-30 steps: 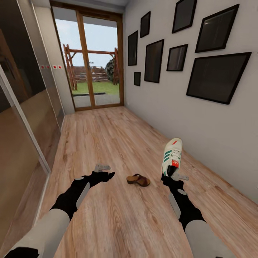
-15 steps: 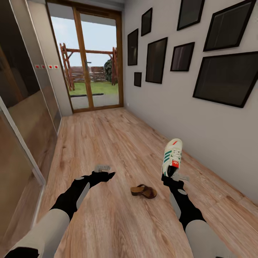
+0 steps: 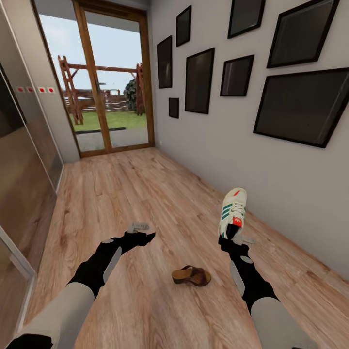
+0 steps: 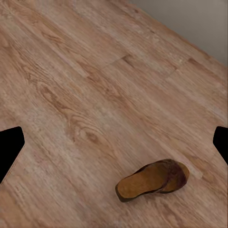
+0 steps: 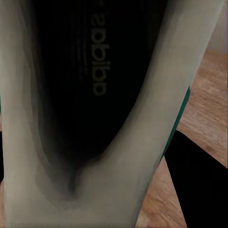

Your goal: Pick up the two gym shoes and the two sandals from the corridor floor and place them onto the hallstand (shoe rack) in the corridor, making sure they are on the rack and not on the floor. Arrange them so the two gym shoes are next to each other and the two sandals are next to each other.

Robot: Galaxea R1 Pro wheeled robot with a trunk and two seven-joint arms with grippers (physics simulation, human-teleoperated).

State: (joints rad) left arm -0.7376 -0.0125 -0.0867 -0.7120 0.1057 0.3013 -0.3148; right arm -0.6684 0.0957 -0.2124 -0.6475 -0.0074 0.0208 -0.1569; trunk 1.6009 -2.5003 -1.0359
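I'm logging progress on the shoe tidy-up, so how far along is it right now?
Nothing looks finished yet. In hand: the right gripper holds one sneaker upright, clear of the floor. Left to do: one sandal lies on the planks between the arms, and the left gripper is open and empty.

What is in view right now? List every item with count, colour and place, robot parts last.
gym shoe: one, white with green stripes and red-orange patches, held up in the right gripper, toe upward.
sandal: one, brown, flat on the floor between the two arms.
corridor floor: one, light brown wood planks.
picture frames: eight, black, on the grey right-hand wall.
glass door: one, wooden frame, at the corridor's far end, garden behind.
glossy panels: dark, along the left wall.
left gripper: one, open and empty, above the floor.
right gripper: one, shut on the shoe's heel.
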